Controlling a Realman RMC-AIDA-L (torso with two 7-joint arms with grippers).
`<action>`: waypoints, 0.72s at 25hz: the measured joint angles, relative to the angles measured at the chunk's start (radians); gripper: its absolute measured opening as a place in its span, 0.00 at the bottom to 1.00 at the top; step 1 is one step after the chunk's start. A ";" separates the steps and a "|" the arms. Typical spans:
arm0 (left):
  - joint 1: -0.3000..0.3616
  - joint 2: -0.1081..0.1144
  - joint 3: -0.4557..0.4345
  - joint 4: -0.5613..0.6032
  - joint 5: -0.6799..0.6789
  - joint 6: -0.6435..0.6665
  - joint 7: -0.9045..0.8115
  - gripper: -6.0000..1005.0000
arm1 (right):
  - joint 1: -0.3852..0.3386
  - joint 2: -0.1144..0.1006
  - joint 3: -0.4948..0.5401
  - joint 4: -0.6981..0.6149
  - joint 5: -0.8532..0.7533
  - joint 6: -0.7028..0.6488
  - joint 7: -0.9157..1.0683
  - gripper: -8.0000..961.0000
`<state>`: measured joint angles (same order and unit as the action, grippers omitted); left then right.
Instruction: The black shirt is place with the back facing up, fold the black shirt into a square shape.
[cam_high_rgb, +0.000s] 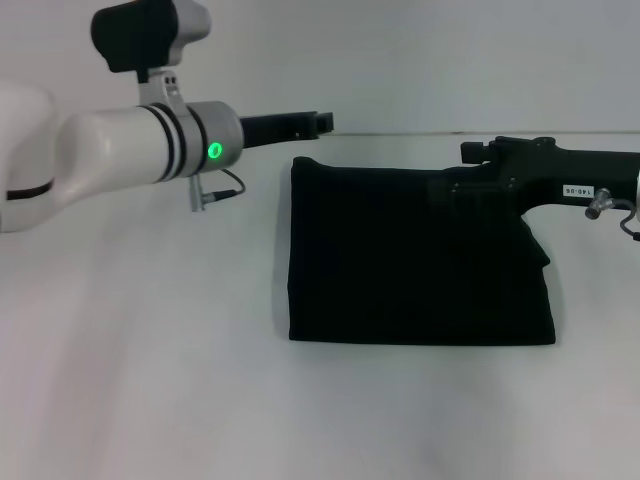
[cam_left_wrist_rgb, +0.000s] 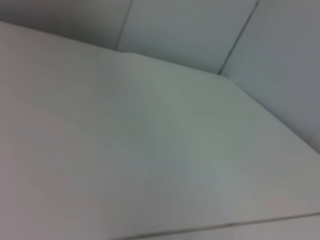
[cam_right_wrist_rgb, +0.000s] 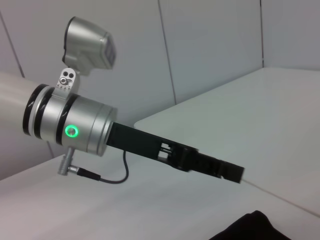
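Head view shows the large plain black fabric shirt (cam_high_rgb: 420, 255) lying at centre right of the frame on the white matte table (cam_high_rgb: 150, 380), already reduced to a near-rectangular block with straight left and lower edges; its right edge is less tidy, with a small lump of cloth protruding at mid-height. The left arm's black gripper (cam_high_rgb: 318, 123) hangs in the upper middle of the frame, just beyond the shirt's upper left corner and clear of the fabric. The right arm's black gripper (cam_high_rgb: 478, 152) reaches in from the right edge over the shirt's upper right portion; whether it touches the cloth cannot be determined. The left gripper's finger spacing cannot be told from any view; the right gripper's fingers are fully open. Right wrist view shows the left gripper (cam_right_wrist_rgb: 220, 169) from the side above the table, with a corner of the shirt (cam_right_wrist_rgb: 252, 227) at the bottom of the frame. Left wrist view shows only bare table. Judgement: folding appears largely done. Risk: if the right gripper dips and drags on withdrawal, it may pull the upper layer and skew the shape; the loose right edge could also spread open.
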<state>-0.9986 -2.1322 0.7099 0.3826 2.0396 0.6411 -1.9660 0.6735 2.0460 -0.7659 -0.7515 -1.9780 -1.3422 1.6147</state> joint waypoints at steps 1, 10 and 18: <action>0.010 0.001 0.002 0.015 0.001 0.004 0.000 0.23 | 0.000 0.000 0.002 0.000 0.000 0.000 0.000 0.93; 0.215 -0.033 0.009 0.341 -0.038 0.433 0.090 0.58 | -0.025 -0.023 0.034 -0.005 0.001 -0.031 -0.045 0.93; 0.290 -0.033 -0.037 0.316 -0.158 0.721 0.509 0.75 | -0.054 -0.013 0.069 0.005 -0.005 -0.064 -0.164 0.93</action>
<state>-0.7086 -2.1648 0.6732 0.6988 1.8818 1.3619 -1.4567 0.6200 2.0334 -0.6971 -0.7467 -1.9834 -1.4064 1.4509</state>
